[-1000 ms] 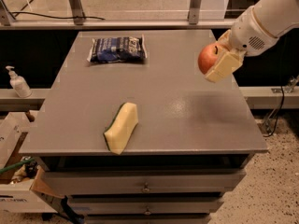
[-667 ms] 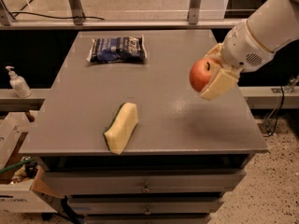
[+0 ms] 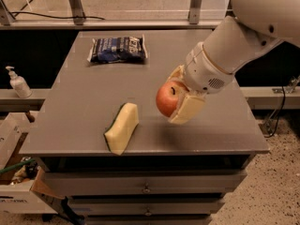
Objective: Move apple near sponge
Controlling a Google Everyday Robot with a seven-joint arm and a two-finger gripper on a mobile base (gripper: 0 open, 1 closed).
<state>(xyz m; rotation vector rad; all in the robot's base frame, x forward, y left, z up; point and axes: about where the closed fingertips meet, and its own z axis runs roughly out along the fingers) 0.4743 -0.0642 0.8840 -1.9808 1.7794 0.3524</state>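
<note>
Sponge (image 3: 122, 128) lies close to the front edge of the table (image 3: 79, 78), slightly left of its middle. To its right, apart from it, the gripper (image 3: 180, 95) has both pale fingers closed on the apple (image 3: 168, 99), over the front right part. A dark blue snack bag (image 3: 117, 49) lies near the back edge.

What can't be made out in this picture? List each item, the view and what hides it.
All in the camera view:
- Right side of the apple: covered by the gripper, shut on it over the table, right of the sponge.
- Underside of the sponge: pressed against the table.
- Print on the snack bag: too small to read.
- Upper part of the robot arm: cut off by the top and right edges.
</note>
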